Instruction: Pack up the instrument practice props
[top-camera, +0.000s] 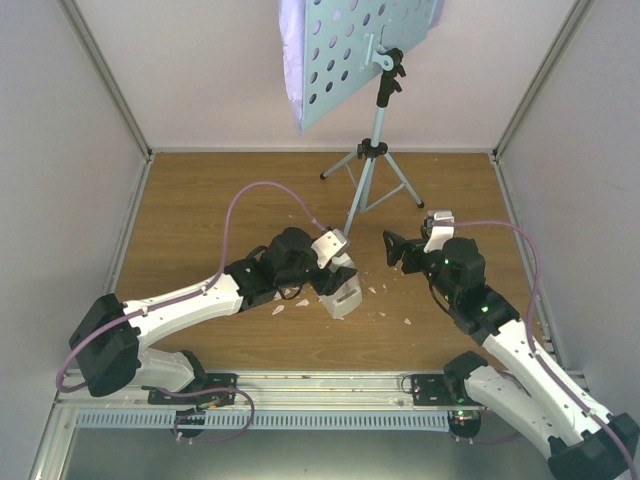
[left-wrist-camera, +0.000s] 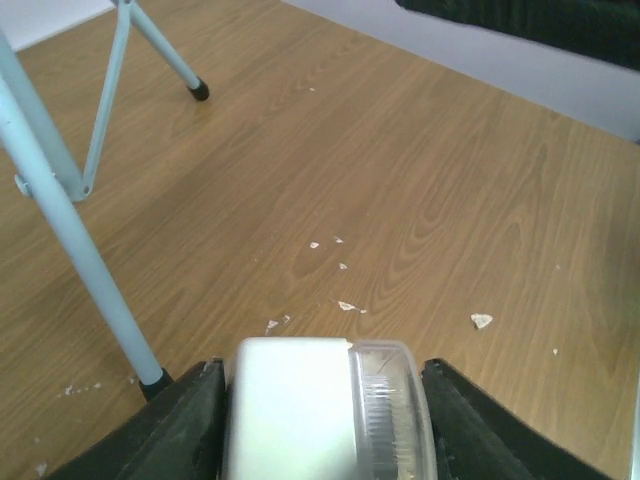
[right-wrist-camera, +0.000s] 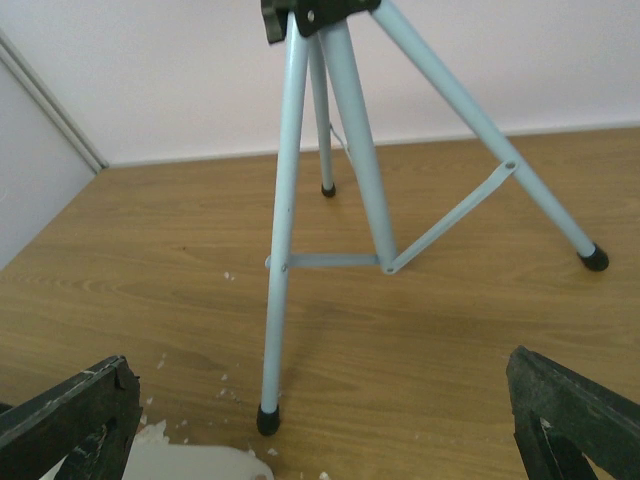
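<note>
From above, we count one music stand (top-camera: 345, 60) at the far side of the table (top-camera: 200, 220), three legs spread. Lilac sheet-music pages (top-camera: 292, 60) lie on its desk, their number unclear. One metronome (top-camera: 342, 290) sits mid-table in the clasp of the left gripper (top-camera: 335, 262). Beside it the right gripper (top-camera: 392, 250) gapes empty, with several white crumbs (top-camera: 407, 322) around.

Left wrist: both fingers (left-wrist-camera: 195, 425) press the metronome's sides, one stand leg just left.

Right wrist: we see wide-spread fingers (right-wrist-camera: 70, 415) and three stand legs ahead.
</note>
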